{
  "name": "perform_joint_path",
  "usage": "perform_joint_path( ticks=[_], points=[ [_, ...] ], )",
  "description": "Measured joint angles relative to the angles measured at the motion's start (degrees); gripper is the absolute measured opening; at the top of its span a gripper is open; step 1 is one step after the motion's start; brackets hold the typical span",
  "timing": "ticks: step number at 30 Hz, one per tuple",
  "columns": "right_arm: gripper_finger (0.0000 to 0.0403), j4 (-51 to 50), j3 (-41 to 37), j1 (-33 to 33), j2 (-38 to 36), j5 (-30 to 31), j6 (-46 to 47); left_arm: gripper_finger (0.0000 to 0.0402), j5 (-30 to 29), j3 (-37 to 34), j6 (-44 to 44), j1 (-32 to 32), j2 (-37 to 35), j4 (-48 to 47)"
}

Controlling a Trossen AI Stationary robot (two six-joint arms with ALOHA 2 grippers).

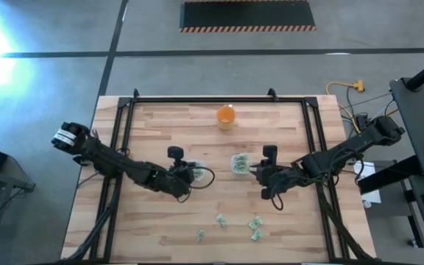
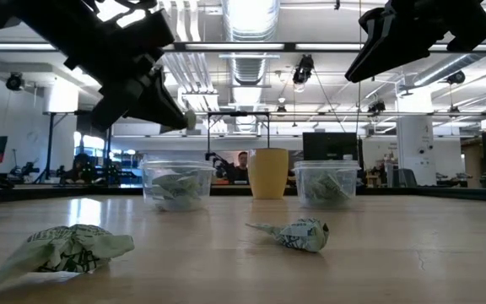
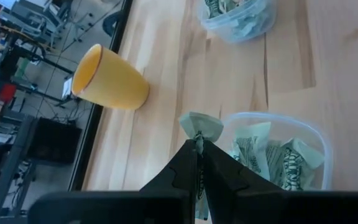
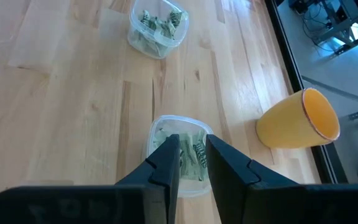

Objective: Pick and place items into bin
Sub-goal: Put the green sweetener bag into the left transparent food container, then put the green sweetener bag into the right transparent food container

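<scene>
Pale wood planks make up the worktop [image 1: 160, 228], and from above we see both dark arms reaching in toward its middle. At centre left of the high view the left gripper [image 1: 190, 175] hangs over the left clear tub [image 1: 197, 168]; its own wrist camera shows what the overhead cannot: the fingers pressed together, pinching one crumpled green-white item [image 3: 200, 128] just above the tub's rim, with several more pieces inside.

Right of centre, the right gripper [image 1: 256, 170] sits at the right clear tub [image 1: 239, 163]. We see in the right wrist view that its fingers [image 4: 168, 163] stand a little apart over that tub, with nothing between them and green pieces lying below.

We count two tubs and one orange cup [image 1: 226, 116], which stands at upper centre beyond both tubs.

Loose pieces show from above, from table height and at the left edge of the right wrist view. In the lower centre of the high view we count four on the wood: one [image 1: 200, 235], a second [image 1: 220, 220], a third [image 1: 255, 222] and a fourth [image 1: 256, 235]. The low view gives two of them close up, one at lower left [image 2: 62, 252] and one at centre [image 2: 298, 234], with the tubs and cup behind.
</scene>
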Motion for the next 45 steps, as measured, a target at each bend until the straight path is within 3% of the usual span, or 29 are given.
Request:
perform_joint_path(
  ticks=[3,9,24,40,45],
  points=[
    [0.0068,0.0,0.0,0.0,0.0,0.0,0.0,0.0003,1.1,0.0,0.0,0.2,0.0,0.0],
    [0.0068,0.0,0.0,0.0,0.0,0.0,0.0,0.0017,11.2,0.0,-0.1,2.8,0.0,-0.2],
    [0.0068,0.0,0.0,0.0,0.0,0.0,0.0,0.0130,11.4,0.1,0.1,4.5,0.0,-0.2],
    [0.0068,0.0,0.0,0.0,0.0,0.0,0.0,0.0134,11.6,0.7,0.1,4.6,-0.4,2.8],
    [0.0068,0.1,0.0,0.0,0.0,0.0,0.1,0.0135,17.6,2.3,0.0,3.1,-1.2,2.9]
  ],
)
